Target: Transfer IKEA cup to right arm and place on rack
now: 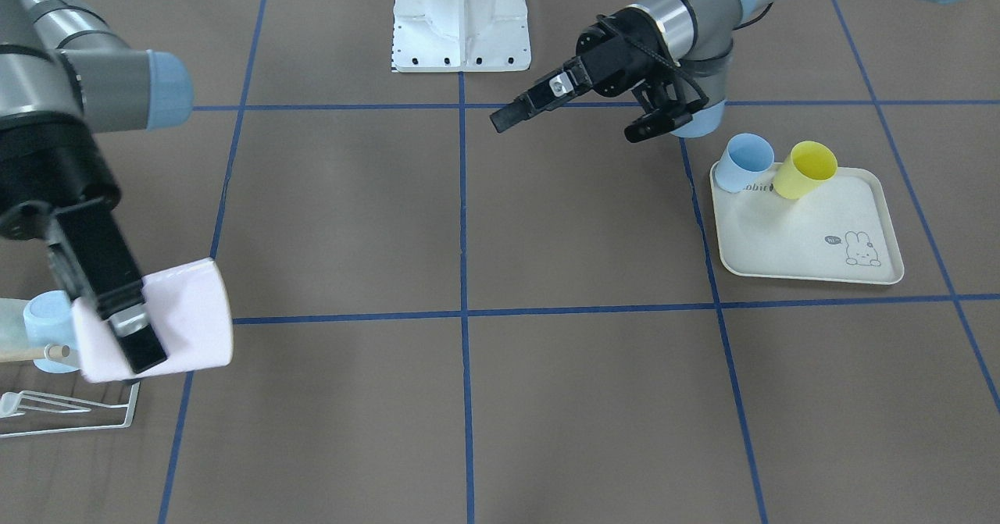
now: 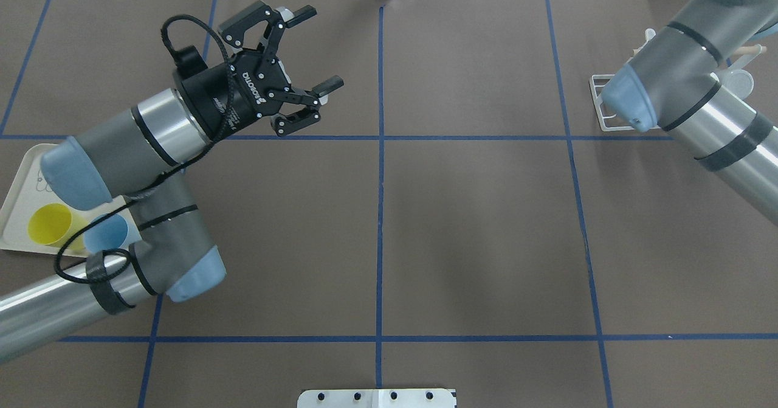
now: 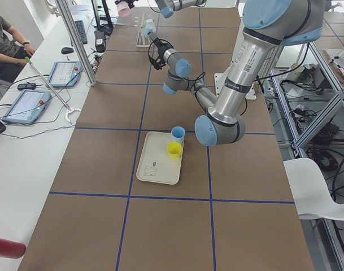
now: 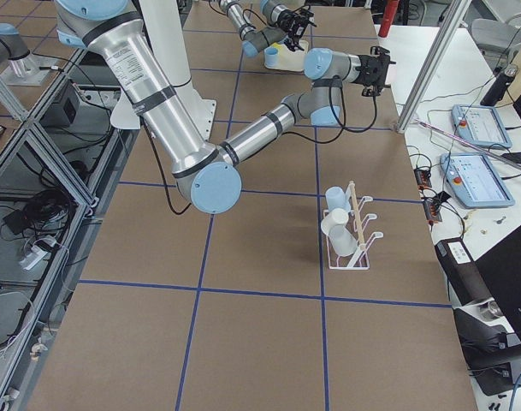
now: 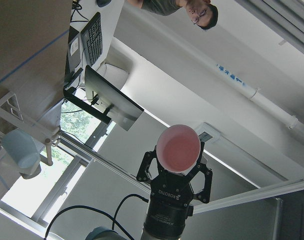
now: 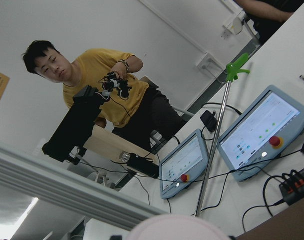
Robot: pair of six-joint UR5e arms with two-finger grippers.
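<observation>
- The pale pink IKEA cup (image 1: pixel 183 313) is clamped between the fingers of the right hand (image 1: pixel 144 329), raised well off the tabletop (image 2: pixel 474 225), apparently near the rack (image 4: pixel 350 248)
- The white wire rack carries a blue cup (image 1: pixel 45 315)
- The left hand (image 2: pixel 316 48) hovers mid-table, fingers spread wide, holding nothing

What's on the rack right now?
The rack holds a light blue cup and a whitish cup. From the front, the pink cup in the right hand covers part of it.
</observation>
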